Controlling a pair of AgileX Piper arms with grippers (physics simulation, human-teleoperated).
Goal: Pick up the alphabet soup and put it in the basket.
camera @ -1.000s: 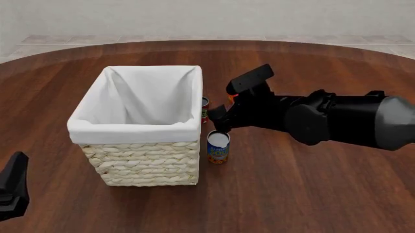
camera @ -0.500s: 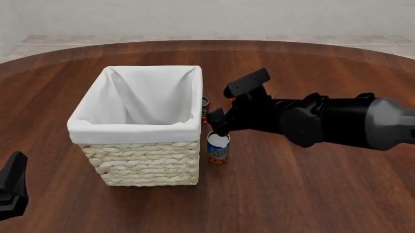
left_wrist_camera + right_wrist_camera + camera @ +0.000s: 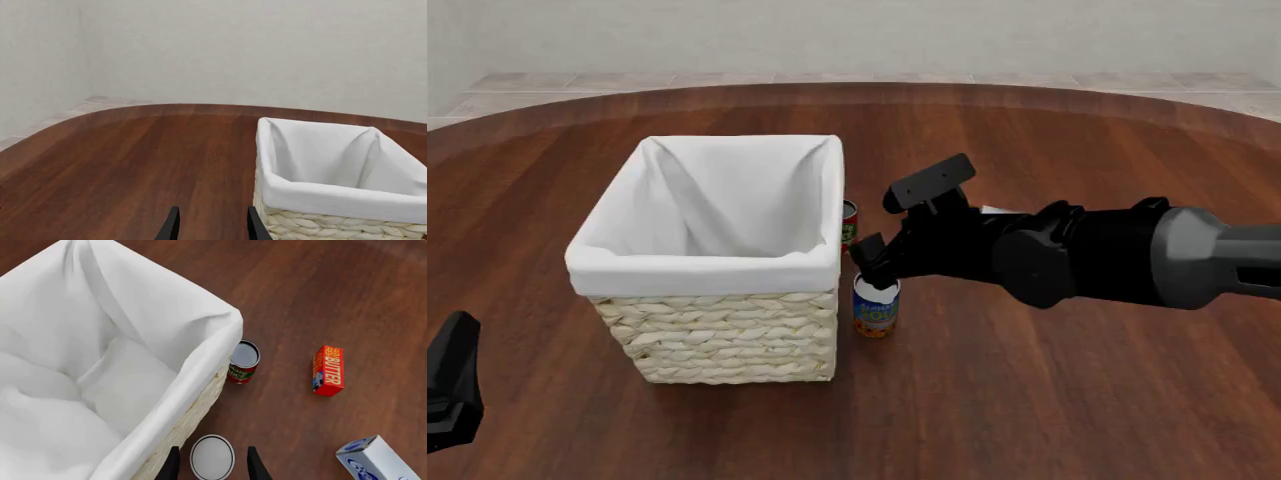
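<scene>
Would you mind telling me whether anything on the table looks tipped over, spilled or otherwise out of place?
Nothing is spilled or damaged. The alphabet soup and the red-and-green can stand upright beside the basket. The butter box and a blue-and-white carton appear to lie flat on the table, which may simply be how they were placed.

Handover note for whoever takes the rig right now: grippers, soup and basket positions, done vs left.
Right gripper: open, empty, above the alphabet soup, one finger to each side of its top in the wrist view; not yet closed on it.
Left gripper: open, empty, parked low on the near left, aimed past the basket.
Alphabet soup: upright on the table, just right of the basket's near right corner.
Basket: upright; what shows of its inside holds only white lining.
A red-and-green can stands behind the soup; leave it.
Done: approach and alignment.
Left: lower, grasp, lift, carry over the basket, release.
</scene>
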